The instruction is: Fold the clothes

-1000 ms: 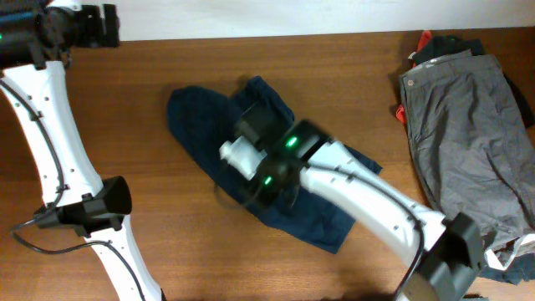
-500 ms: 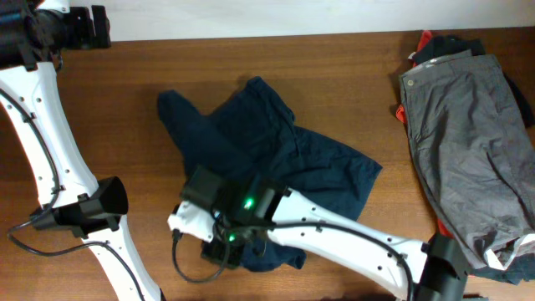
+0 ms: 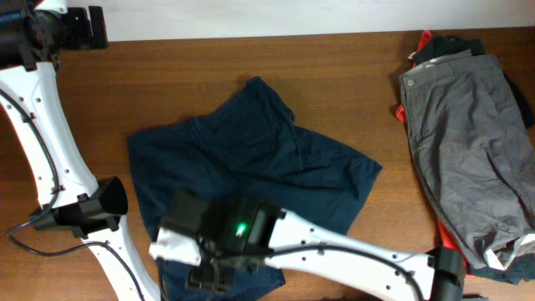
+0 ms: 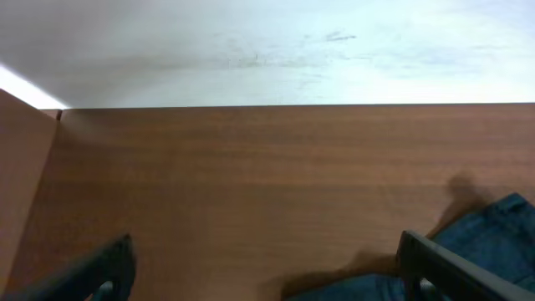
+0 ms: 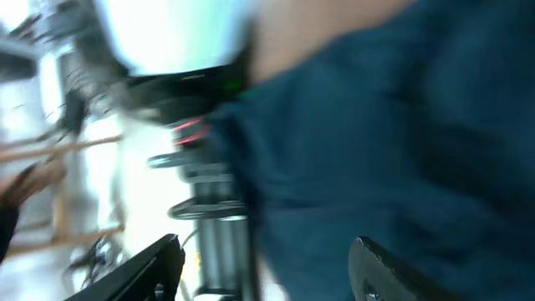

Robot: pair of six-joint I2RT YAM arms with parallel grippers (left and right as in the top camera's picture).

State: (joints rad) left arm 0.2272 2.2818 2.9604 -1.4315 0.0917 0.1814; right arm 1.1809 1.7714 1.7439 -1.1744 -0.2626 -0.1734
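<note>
The clothes, dark navy shorts [image 3: 251, 159], lie spread out on the wooden table, one leg reaching the front left and the other pointing right. My right gripper [image 3: 209, 280] hovers over the shorts' front edge near the table's front. The right wrist view is blurred: the right gripper [image 5: 266, 251] has its jaws wide apart, with the blue cloth [image 5: 401, 125] beyond them and nothing pinched. Far off at the back left corner is my left gripper [image 3: 94, 27]. In its own view the left gripper [image 4: 266, 251] is open over bare wood, with a corner of the shorts [image 4: 493, 230] at the lower right.
Grey trousers [image 3: 468, 142] lie in a heap at the right edge on top of red and black garments [image 3: 425, 46]. The left arm's dark elbow [image 3: 96, 209] stands just left of the shorts. A white wall [image 4: 267, 42] runs along the back of the table.
My right gripper pulled one leg of the shorts toward the front left, laying the cloth out flatter, then its jaws opened and let go. The left arm stayed put.
</note>
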